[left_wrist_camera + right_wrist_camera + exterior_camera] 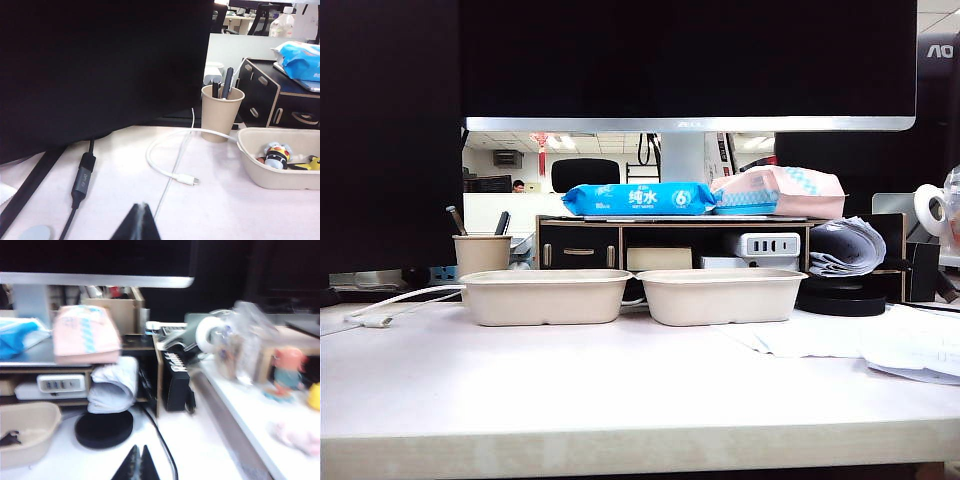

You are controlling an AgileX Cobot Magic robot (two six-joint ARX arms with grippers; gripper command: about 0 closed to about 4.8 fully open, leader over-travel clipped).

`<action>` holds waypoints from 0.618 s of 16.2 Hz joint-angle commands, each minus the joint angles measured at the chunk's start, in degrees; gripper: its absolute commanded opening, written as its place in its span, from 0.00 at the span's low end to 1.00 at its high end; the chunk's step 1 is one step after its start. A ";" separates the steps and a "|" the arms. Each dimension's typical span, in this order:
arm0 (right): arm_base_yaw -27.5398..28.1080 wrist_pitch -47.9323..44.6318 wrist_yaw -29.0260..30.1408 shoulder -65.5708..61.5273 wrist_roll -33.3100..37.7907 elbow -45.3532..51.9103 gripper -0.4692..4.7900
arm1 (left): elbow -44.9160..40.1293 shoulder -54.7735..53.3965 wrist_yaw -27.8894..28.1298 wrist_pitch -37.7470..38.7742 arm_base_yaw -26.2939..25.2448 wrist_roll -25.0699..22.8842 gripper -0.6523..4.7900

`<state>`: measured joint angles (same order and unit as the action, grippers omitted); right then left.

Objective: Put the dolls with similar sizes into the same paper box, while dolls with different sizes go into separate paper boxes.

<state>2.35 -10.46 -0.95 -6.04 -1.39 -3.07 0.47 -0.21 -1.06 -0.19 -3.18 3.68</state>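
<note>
Dolls (pixel 276 155) boxed, fingers (pixel 137 225) shut.

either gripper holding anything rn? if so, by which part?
Nothing held. Left gripper and right gripper are both shut and empty, above the table, away from the paper boxes.

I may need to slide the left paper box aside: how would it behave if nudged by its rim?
The left paper box looks thin-walled and shallow, so it would probably slide easily and feel light. Its low, wide shape makes tipping unlikely. The striped doll inside could topple or shift.
</note>
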 commanded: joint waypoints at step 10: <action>-2.19 4.26 2.40 5.90 1.62 2.38 0.08 | 0.07 0.00 -0.26 -0.31 -0.13 -0.24 0.11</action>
<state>0.19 -5.21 1.54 -0.16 0.01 -0.69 0.47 -0.21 -1.06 -0.01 -3.18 3.68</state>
